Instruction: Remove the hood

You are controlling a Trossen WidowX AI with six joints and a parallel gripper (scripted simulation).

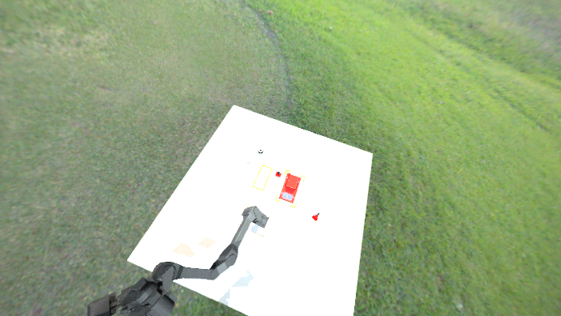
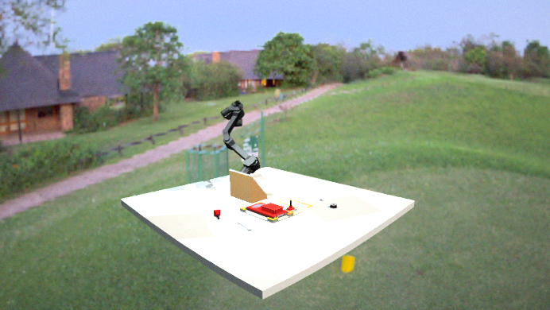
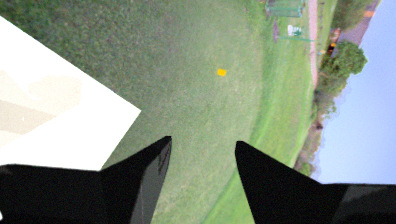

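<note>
The red toy car (image 1: 284, 190) (image 2: 254, 208) stands on the table (image 1: 324, 251) (image 2: 222, 254) between yellow corner marks. A raised red block (image 1: 293, 181) (image 2: 273, 207) sits on the car, with a pale bluish pane beside it. I cannot tell for certain which red part is the hood. The marked area (image 1: 267, 179) (image 2: 310, 206) is a yellow outline beside the car, with nothing red inside it. My gripper (image 3: 203, 144) is open and empty, held high and away from the car. Neither car nor outline shows in the wrist view.
A tan block (image 2: 246, 188) stands behind the car. Small red pieces with dark stems lie on either side, one (image 1: 278, 174) (image 2: 291, 207) near the outline, one (image 1: 315, 217) (image 2: 217, 213) farther off. A black round piece (image 1: 260, 151) (image 2: 333, 206) and a thin silvery rod (image 2: 245, 226) also lie there.
</note>
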